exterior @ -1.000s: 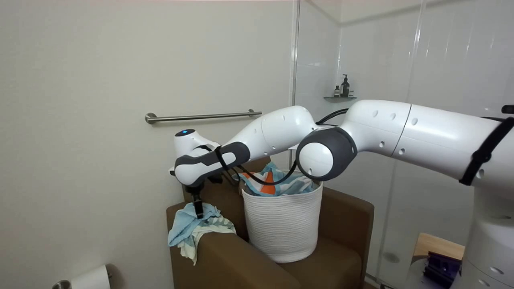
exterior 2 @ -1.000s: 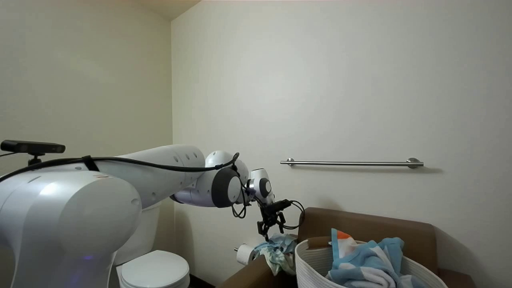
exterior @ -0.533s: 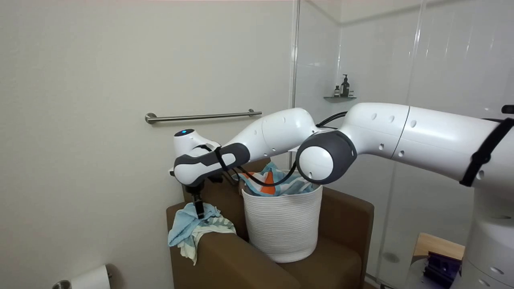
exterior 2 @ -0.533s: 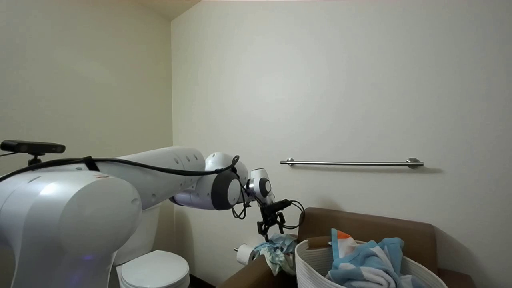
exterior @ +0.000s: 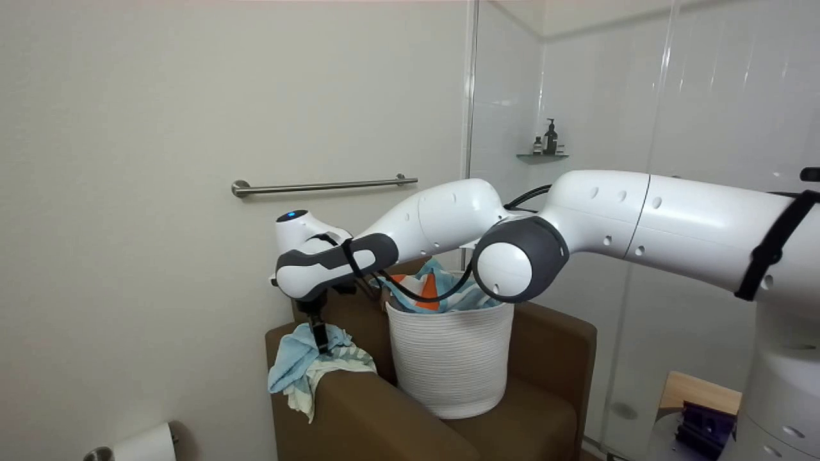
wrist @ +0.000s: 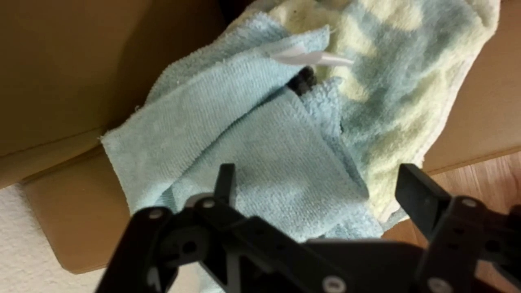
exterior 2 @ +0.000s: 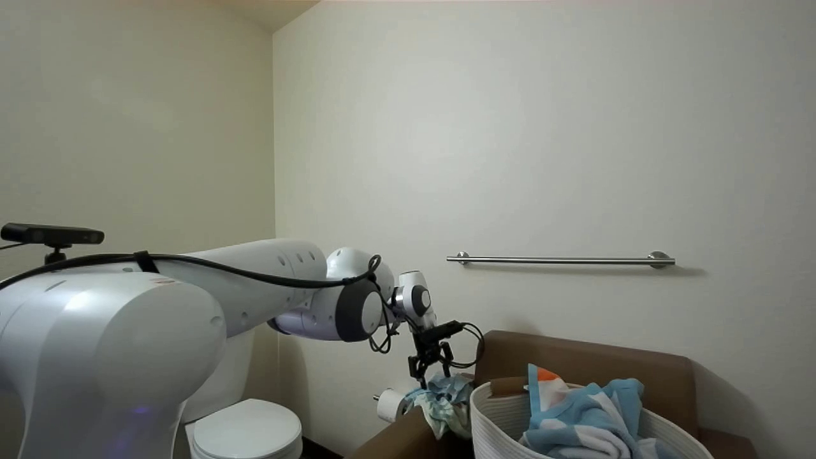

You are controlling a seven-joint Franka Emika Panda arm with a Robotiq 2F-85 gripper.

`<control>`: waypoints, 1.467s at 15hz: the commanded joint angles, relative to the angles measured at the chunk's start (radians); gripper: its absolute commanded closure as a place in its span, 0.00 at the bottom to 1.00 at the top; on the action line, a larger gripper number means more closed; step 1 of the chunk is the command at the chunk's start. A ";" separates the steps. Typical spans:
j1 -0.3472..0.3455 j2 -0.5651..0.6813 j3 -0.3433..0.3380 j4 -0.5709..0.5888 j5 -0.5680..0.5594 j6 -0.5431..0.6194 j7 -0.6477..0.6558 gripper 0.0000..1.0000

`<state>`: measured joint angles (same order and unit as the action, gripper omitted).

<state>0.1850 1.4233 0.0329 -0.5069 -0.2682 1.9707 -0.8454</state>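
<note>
Just lowered my tool (wrist: 317,183) slightly: wide, empty, nearer the blue cloth (wrist: 281,162) on the armrest (exterior: 384,410), left of the basket (exterior: 451,365). Better placed to grip, I judge; contact unclear.

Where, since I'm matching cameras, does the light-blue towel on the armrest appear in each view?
In an exterior view: light-blue towel, lower left of centre.
In an exterior view: light-blue towel, low, just right of centre.
Wrist view: light-blue towel, across the centre.
Shared landmark: the brown armchair beneath it.
</note>
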 commanded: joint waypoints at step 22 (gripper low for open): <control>0.007 -0.010 -0.016 0.091 0.010 -0.065 -0.088 0.97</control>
<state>0.2001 1.4611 0.0054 -0.3989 -0.2647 1.9254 -0.8736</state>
